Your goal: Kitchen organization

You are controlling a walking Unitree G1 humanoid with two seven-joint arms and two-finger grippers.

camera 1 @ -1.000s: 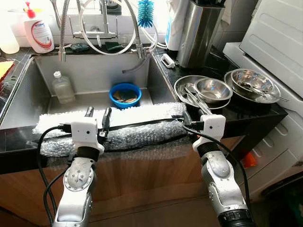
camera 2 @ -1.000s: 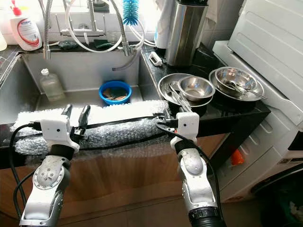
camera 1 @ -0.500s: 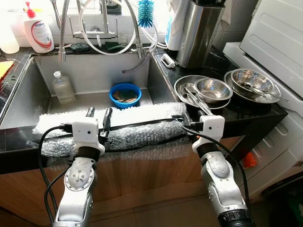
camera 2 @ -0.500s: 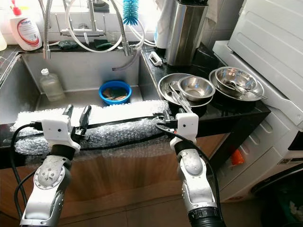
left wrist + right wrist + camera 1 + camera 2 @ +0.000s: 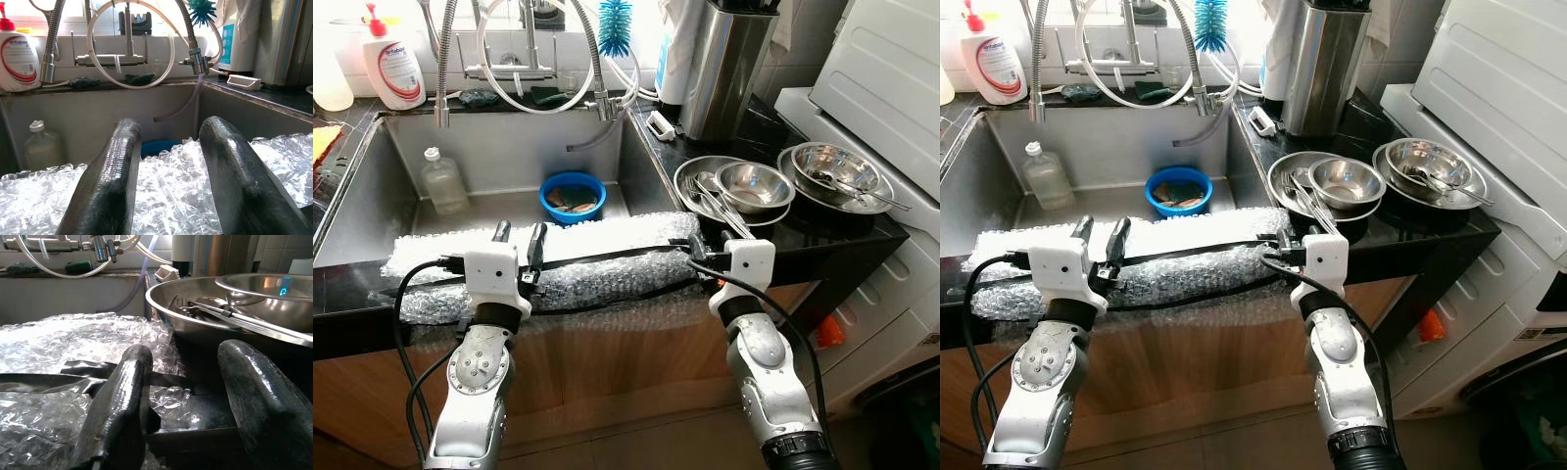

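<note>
Bubble wrap [image 5: 558, 259] lies draped along the front edge of the sink [image 5: 519, 157], crossed lengthwise by a black strap [image 5: 607, 259], and I have both arms raised to it. My left gripper [image 5: 515, 238] sits over the wrap's left half, its two black fingers [image 5: 112, 186] spread apart with nothing between them but the wrap below; in the left wrist view they reach out above the crinkled plastic toward the sink wall. My right gripper [image 5: 186, 396] is at the wrap's right end, at the corner where the sink meets the black counter [image 5: 842, 230]. Its fingers [image 5: 122, 401] are also parted and hold nothing; one lies over the strap and wrap, the other over the dark counter edge just in front of the bowls.

Down in the sink I see a blue bowl [image 5: 572, 196] with something inside and a clear plastic bottle [image 5: 441, 181] standing against the left wall. A soap bottle [image 5: 393, 64] stands on the ledge behind, beside the coiled tap hoses [image 5: 524, 59], with a teal brush [image 5: 615, 24] above. On the counter to the right are two stacks of steel bowls [image 5: 744, 188] holding cutlery, and a tall steel container [image 5: 724, 69] behind them
</note>
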